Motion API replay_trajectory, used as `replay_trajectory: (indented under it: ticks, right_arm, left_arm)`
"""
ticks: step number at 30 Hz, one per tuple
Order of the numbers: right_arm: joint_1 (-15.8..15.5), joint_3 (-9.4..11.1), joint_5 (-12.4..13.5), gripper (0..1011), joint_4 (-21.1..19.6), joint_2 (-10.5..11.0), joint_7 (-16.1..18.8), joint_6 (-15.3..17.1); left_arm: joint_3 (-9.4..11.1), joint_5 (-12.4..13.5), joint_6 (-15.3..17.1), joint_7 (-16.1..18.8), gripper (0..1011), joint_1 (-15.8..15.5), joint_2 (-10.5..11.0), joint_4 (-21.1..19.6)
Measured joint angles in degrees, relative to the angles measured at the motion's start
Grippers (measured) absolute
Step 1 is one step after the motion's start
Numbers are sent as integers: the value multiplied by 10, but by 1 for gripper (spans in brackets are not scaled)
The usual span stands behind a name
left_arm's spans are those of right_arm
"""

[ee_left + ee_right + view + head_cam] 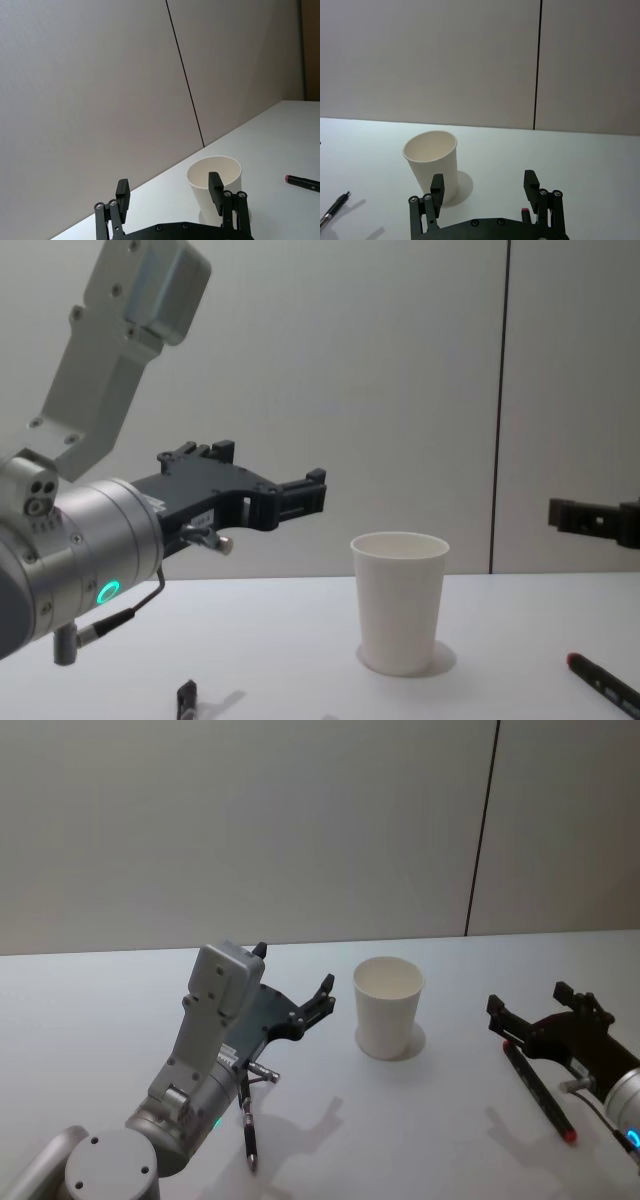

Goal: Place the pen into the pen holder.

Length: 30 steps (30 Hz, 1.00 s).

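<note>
Left gripper (293, 968): raised off the table, left of the cup (388, 1007), tilted up and pointing toward it. Jaws spread wide, nothing between them. Right gripper (527, 998): raised off the table on the right side, well apart from the cup, jaws likewise wide and empty.

Cup stands upright at mid-table, mouth open, nothing visible inside. Judgement: it sits between the two arms so that either can reach over its rim.

Two candidates for the task:
- Black pen (248, 1130), flat on the table at near left, under the left arm, nib end toward the near edge.
- Red-tipped pen (540, 1092), flat at near right, just beneath and nearer than the right gripper, red end toward the near edge.

Both lie free of the cup and untouched. I cannot tell which is meant. Judgement: task at its start, with no grasp made. The right gripper would need to drop and turn down to pick the red-tipped pen. The left would need to drop and turn down to reach the black pen.

Table (100, 1020): plain white, matte, soft shadows under arms and cup. Behind it is a wall (250, 820) of pale grey panels, with one dark vertical seam (482, 830) right of centre.
</note>
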Motion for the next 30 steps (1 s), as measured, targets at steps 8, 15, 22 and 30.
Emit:
replay_trajectory:
  ticks: [8, 15, 22, 30]
  right_arm:
    - [19, 11, 33, 1001, 7, 0, -4, 74]
    - [43, 19, 51, 1001, 20, 1, -9, 144]
    - [74, 23, 55, 1001, 44, 0, -10, 216]
    - [111, 22, 41, 1001, 74, -1, 3, 275]
  left_arm:
    - [0, 0, 0, 0, 1004, 0, 0, 0]
    - [0, 0, 0, 0, 1004, 0, 0, 0]
    - [0, 0, 0, 0, 1004, 0, 0, 0]
    - [0, 0, 0, 0, 1004, 0, 0, 0]
